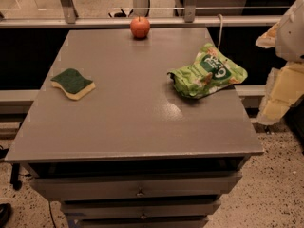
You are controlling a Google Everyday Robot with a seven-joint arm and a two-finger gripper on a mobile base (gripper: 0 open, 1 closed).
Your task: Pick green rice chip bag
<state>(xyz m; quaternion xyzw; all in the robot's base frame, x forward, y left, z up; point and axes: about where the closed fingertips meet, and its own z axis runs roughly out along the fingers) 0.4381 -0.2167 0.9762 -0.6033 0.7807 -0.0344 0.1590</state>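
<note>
Gripper (284, 91) hanging past right edge of table (123, 127), near green rice chip bag (208, 71) (spread open). Bag lying close to that edge. Risk: slick crinkled foil slipping, bag getting pushed overboard.
</note>
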